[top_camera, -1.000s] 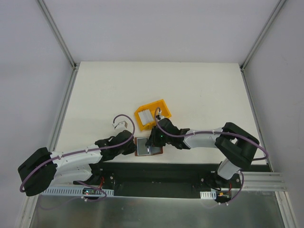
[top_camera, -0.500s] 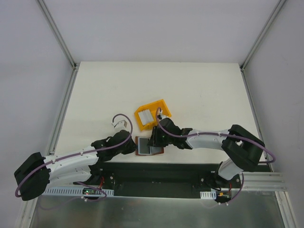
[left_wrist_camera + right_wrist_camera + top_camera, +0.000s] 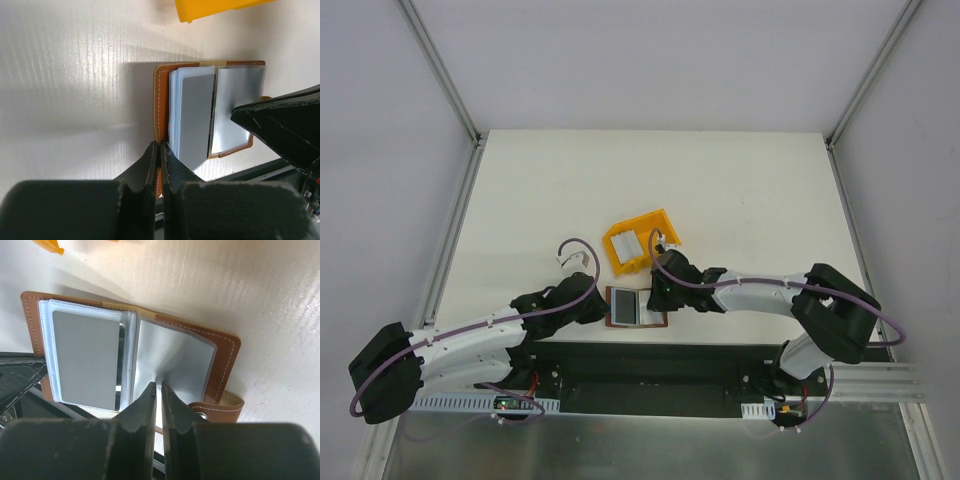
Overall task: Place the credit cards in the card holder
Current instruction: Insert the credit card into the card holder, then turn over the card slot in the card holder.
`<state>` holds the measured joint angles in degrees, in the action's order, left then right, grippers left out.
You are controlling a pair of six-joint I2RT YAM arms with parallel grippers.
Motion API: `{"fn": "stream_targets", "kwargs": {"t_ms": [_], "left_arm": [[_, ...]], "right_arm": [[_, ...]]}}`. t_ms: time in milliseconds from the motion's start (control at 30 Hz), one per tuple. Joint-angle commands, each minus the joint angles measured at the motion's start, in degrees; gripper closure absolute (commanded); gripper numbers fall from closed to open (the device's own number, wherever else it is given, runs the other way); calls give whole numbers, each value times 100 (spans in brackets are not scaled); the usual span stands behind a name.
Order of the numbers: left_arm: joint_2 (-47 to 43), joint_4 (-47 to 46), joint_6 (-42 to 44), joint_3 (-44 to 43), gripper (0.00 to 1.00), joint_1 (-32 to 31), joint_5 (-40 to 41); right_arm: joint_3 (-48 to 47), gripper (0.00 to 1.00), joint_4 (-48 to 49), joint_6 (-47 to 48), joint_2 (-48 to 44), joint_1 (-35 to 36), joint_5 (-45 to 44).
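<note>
The brown card holder [image 3: 632, 307] lies open at the table's near edge, its clear sleeves facing up. A grey credit card [image 3: 85, 360] sits in its left sleeve, also seen as the grey credit card [image 3: 195, 115] in the left wrist view. More pale credit cards [image 3: 627, 248] lie in the yellow bin. My left gripper [image 3: 160, 147] is shut on the card holder's brown cover edge [image 3: 161, 100]. My right gripper [image 3: 158, 386] is closed on the middle of the right clear sleeve [image 3: 175, 357], which puckers toward its tips. From above, the right gripper [image 3: 655, 300] is over the holder's right half and the left gripper [image 3: 603, 308] at its left edge.
The yellow bin [image 3: 642, 220] stands just behind the card holder, tilted. The black mounting rail [image 3: 650, 365] runs right below the holder along the table's near edge. A small white camera mount on my left gripper shows left of the bin.
My right gripper slid from over the holder's middle to its right half, uncovering the grey card, and its jaws widened and then closed. The left gripper stayed clamped on the cover.
</note>
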<state>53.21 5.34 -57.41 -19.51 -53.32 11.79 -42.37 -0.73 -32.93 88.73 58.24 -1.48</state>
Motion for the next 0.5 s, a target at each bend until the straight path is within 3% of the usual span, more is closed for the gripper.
{"fn": "stream_targets", "kwargs": {"t_ms": [0, 167, 300, 367, 467], "left_arm": [[58, 90, 142, -220, 100, -73, -116], [14, 90, 186, -282, 100, -56, -116], [84, 90, 195, -299, 100, -56, -142], [137, 90, 142, -273, 100, -56, -168], [146, 90, 116, -264, 100, -64, -204]], "right_arm": [[-263, 90, -164, 120, 162, 38, -11], [-386, 93, -445, 76, 356, 39, -90], [-272, 92, -139, 137, 146, 65, -2], [-219, 86, 46, 146, -30, 65, 68], [-272, 63, 196, 208, -250, 135, -2]]}}
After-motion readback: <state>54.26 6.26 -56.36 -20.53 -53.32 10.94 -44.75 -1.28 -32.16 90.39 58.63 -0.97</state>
